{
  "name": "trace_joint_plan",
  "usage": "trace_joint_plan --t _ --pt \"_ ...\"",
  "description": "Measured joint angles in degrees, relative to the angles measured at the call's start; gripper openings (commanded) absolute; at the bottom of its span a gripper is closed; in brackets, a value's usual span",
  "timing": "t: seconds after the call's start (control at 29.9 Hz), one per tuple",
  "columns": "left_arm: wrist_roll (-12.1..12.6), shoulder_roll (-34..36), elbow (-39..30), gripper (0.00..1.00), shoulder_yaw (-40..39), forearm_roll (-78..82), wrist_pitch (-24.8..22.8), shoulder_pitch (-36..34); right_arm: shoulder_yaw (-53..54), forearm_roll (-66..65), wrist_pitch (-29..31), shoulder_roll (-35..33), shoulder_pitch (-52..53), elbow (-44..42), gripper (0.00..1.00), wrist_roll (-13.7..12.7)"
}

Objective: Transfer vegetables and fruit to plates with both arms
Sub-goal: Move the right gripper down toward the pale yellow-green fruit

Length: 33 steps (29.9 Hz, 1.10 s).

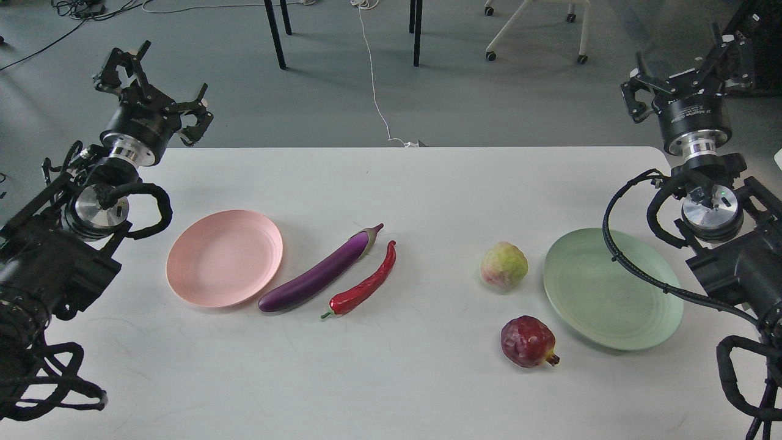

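Note:
A purple eggplant [321,272] lies aslant on the white table, just right of the pale pink plate [224,258], which holds nothing. A red chili pepper [365,282] lies alongside the eggplant. Further right sits a pale green-yellow fruit [503,266] next to the mint green plate [613,288], also bare. A dark red pomegranate [528,341] rests nearer the front. My left gripper [154,85] hangs open beyond the table's far left corner. My right gripper [681,70] is raised past the far right corner, open, holding nothing.
The table's far edge [403,147] runs behind everything. Black cables [635,263] from my right arm loop over the green plate's right side. On the floor beyond are chair legs [278,33], a white cord [376,91] and a wheeled chair base [537,30].

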Motion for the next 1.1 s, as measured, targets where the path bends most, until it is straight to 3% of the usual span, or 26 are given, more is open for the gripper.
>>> trace_joint_plan --t 0.4,0.77,1.1 --pt "-0.1 -0.2 -0.4 0.98 0.1 0.0 -0.1 -0.1 -5.3 -0.6 0.0 -0.6 1.8 0.3 0.99 0.0" --pt "0.0 0.1 -0.7 0.98 0.1 0.0 0.2 -0.5 -44.0 -1.6 0.0 -4.4 24.7 1.9 0.99 0.6" --pt "-0.2 0.7 -0.7 0.98 -0.1 0.0 -0.1 -0.4 -76.3 -20.7 0.0 -4.6 40.5 15.7 0.98 0.6"
